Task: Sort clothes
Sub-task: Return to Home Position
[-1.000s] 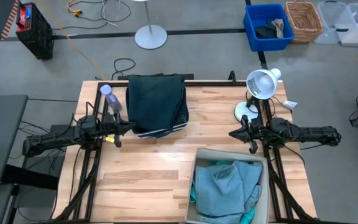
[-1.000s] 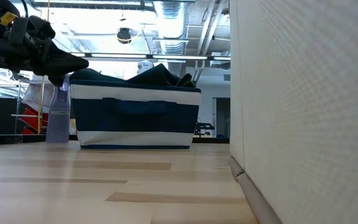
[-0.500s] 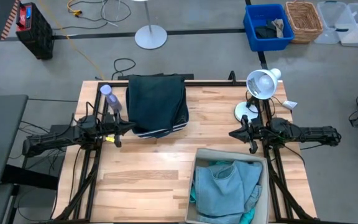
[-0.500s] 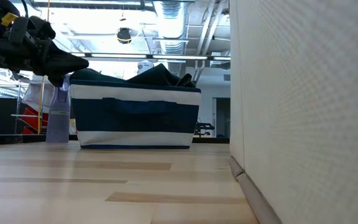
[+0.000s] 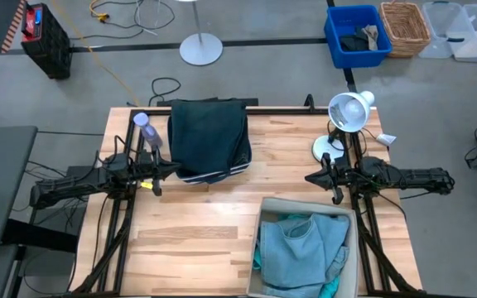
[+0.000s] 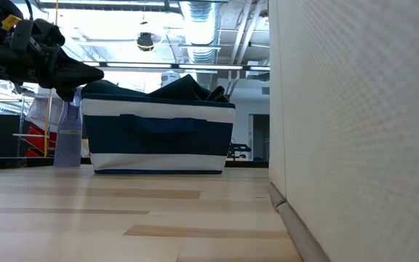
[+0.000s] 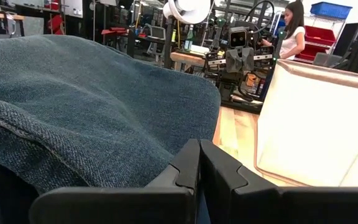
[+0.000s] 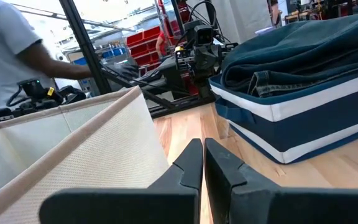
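High view. Left gripper (image 5: pixel 162 170): fingers closed together, empty; heap of dark navy-teal fabric garments (image 5: pixel 208 132) in white-striped dark teal rigid bin (image 5: pixel 214 175) just beside its tip. Right gripper (image 5: pixel 311 177): closed, empty; pale grey-blue soft garment (image 5: pixel 299 248) in beige fabric box (image 5: pixel 305 203) near its side. Homing looks nearly done; any last retraction best straight back, clear of both containers.

No writing, label, brand or number can be read anywhere in these views.
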